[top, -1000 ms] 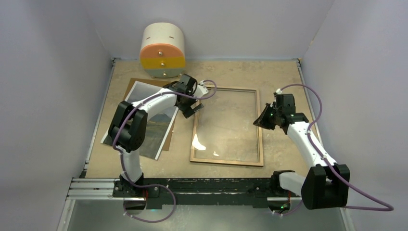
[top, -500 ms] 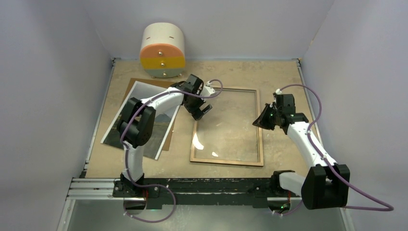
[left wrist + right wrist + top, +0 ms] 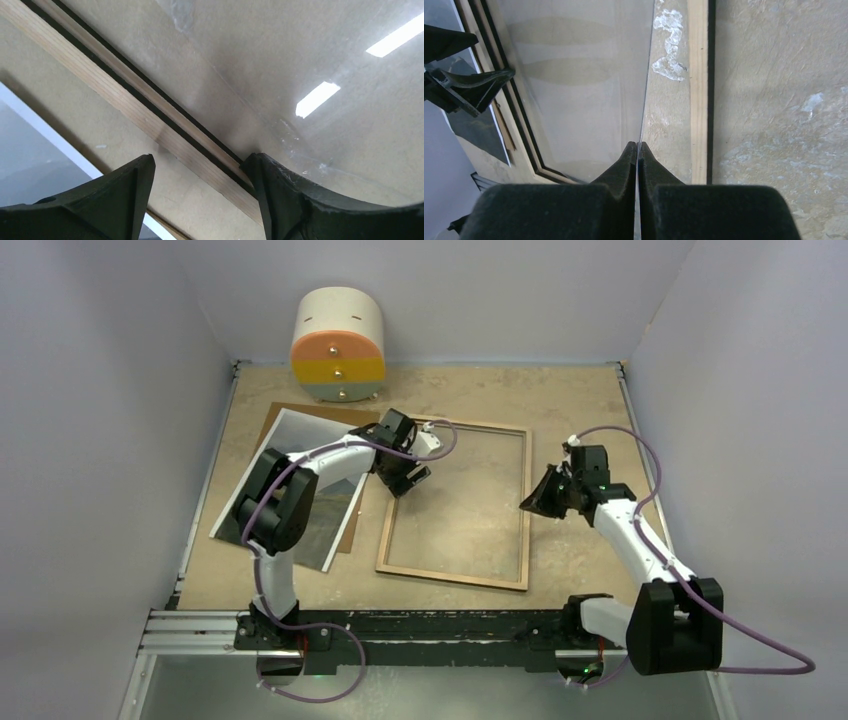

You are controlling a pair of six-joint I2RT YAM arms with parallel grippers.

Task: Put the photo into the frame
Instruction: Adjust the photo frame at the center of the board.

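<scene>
Frame (image 3: 450, 576) wood back up, long axis near-far, far end leaning rt, L gripper (image 3: 200, 165) open astride rail, R gripper (image 3: 638, 145) pinching pane (image 3: 584, 100)

No readable text, labels, brand names, numbers or signs anywhere in the overhead view or either wrist view.

The left tool (image 3: 197, 167) straddles a wooden rail of the frame (image 3: 125, 95), fingers apart (one on each side). The pane (image 3: 310, 55) mirrors two bright bars. The photo (image 3: 25, 150) shows at lower left.
</scene>
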